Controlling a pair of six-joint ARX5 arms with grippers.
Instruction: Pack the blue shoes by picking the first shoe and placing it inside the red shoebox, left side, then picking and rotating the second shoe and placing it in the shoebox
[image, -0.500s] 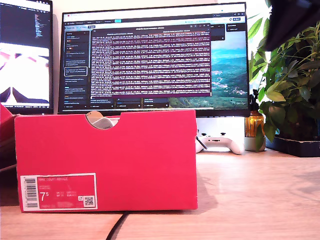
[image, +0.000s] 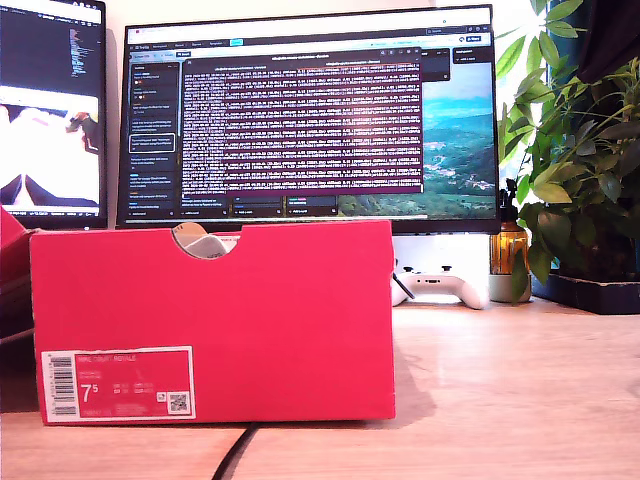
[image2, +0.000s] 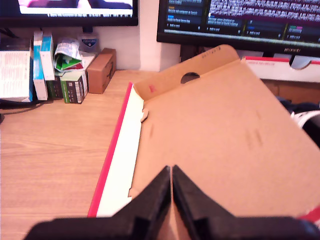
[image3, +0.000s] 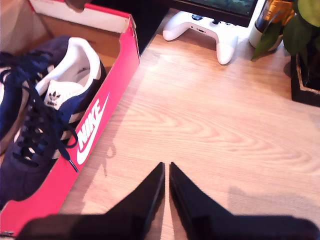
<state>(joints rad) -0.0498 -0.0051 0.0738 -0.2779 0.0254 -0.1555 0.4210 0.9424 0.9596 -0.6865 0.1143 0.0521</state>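
Note:
The red shoebox (image: 210, 320) stands at the exterior view's left, its notch and 7.5 label facing the camera. Neither gripper shows in that view. In the second wrist view a blue shoe (image3: 45, 115) lies inside the shoebox (image3: 95, 135), with a lace hanging over the wall that bears the white swoosh. My second gripper (image3: 166, 167) is shut on nothing above bare wood beside that wall. My first gripper (image2: 171, 170) is also shut and empty, over the brown inside of the box's open lid (image2: 225, 135). A dark blue and white sliver of shoe (image2: 306, 117) peeks past the lid.
A white game controller (image: 440, 287) and a potted plant (image: 580, 170) sit at the exterior view's right, with monitors (image: 310, 120) behind the box. A black cable (image: 232, 455) runs out from under it. Books and small boxes (image2: 55, 65) stand beyond the lid.
A dark shape, seemingly part of an arm, has drawn back toward the exterior view's top right corner. The shoebox has not moved.

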